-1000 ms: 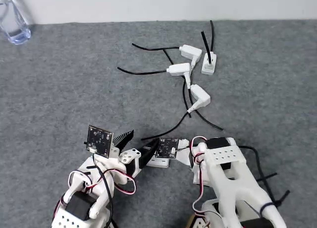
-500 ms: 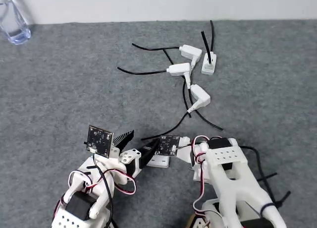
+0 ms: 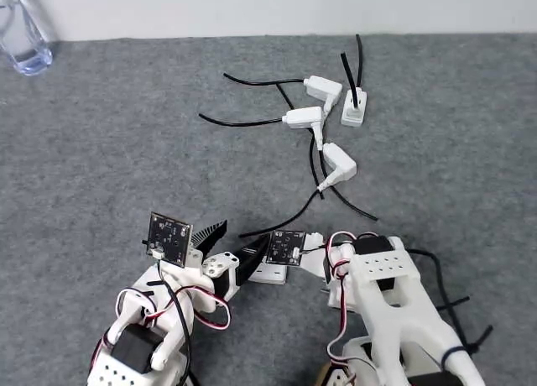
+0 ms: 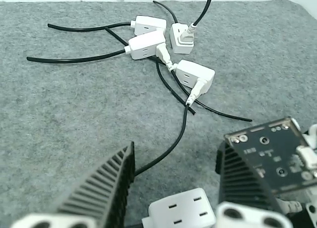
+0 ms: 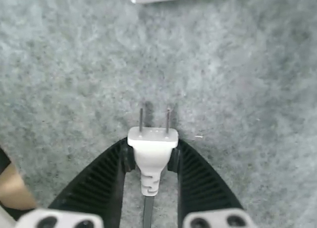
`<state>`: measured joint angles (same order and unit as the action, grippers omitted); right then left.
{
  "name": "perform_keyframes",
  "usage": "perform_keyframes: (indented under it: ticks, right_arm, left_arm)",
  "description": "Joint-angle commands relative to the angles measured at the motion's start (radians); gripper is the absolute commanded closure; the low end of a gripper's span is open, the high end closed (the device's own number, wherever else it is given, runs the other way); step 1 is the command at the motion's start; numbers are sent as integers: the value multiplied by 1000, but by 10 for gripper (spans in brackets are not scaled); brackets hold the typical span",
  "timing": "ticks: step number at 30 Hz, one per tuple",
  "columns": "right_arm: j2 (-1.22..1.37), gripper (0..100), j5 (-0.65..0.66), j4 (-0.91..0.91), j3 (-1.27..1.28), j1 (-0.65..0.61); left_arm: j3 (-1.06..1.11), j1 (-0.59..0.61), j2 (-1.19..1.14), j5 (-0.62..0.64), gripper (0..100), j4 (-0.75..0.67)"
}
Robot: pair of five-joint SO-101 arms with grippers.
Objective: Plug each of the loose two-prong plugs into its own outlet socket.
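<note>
Fig.: R gripper [image 5: 151,156] is clamped on a white two-prong plug [image 5: 152,139], prongs pointing away from the jaws, over the grey mat [image 5: 237,64]. L gripper [image 4: 176,153] is part open. We see a white socket block [image 4: 181,213] lying on the mat between its fingers. Well beyond it lies a cluster of socket blocks [image 4: 146,44] w/ black cords [image 4: 74,58], four w/ plugs in them.
</note>
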<state>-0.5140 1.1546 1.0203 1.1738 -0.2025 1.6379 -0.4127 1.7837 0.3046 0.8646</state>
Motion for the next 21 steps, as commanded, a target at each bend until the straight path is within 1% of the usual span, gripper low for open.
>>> perform_keyframes:
  ticks: [1, 5, 9, 11, 15, 21]
  right_arm:
    - [-18, 991, -25, 1, 12, 7]
    - [-82, 991, -147, 39, -57, -2]
    - [-200, 991, -163, 225, -184, -30]
    - [-262, 991, -203, 305, -244, -59]
    - [-341, 991, -261, 403, -330, -131]
    - [-348, 991, -414, 449, -414, -278]
  left_arm:
    - [-10, -8, 3, -8, 743, 0]
    - [-10, -8, 3, -8, 743, 0]
    - [-10, -8, 3, -8, 743, 0]
    - [-10, -8, 3, -8, 743, 0]
    - [-10, -9, 3, -8, 743, -5]
    - [-10, -14, 3, -3, 744, -5]
